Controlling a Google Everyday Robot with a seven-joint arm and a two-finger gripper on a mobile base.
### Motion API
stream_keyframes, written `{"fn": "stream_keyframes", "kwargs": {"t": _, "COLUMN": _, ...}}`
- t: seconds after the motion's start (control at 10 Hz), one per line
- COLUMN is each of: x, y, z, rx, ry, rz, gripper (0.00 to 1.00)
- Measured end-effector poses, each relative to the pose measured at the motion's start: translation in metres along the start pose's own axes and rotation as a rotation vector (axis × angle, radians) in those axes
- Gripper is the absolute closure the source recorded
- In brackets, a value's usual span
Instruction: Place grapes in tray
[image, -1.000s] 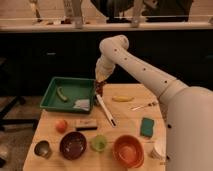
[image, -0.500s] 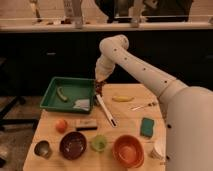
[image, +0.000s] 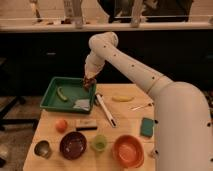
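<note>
The green tray sits at the back left of the wooden table. My gripper hangs over the tray's right rim, at the end of the white arm reaching in from the right. It is shut on the grapes, a small dark reddish bunch held just above the tray's right side. Inside the tray lie a green curved item and a pale grey piece.
On the table: a white-handled tool, a banana, a round orange-red fruit, a dark bar, a green sponge, a purple bowl, an orange bowl, a green cup and a metal cup.
</note>
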Motion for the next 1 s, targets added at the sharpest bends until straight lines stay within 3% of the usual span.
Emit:
{"fn": "stream_keyframes", "kwargs": {"t": 0.2, "x": -0.016, "y": -0.022, "z": 0.009, "rx": 0.015, "ry": -0.032, "rz": -0.028, "gripper": 1.00}}
{"fn": "stream_keyframes", "kwargs": {"t": 0.5, "x": -0.025, "y": -0.033, "z": 0.027, "rx": 0.019, "ry": -0.085, "rz": -0.038, "gripper": 1.00}}
{"fn": "stream_keyframes", "kwargs": {"t": 1.0, "x": -0.036, "y": -0.029, "z": 0.074, "rx": -0.022, "ry": -0.170, "rz": -0.032, "gripper": 1.00}}
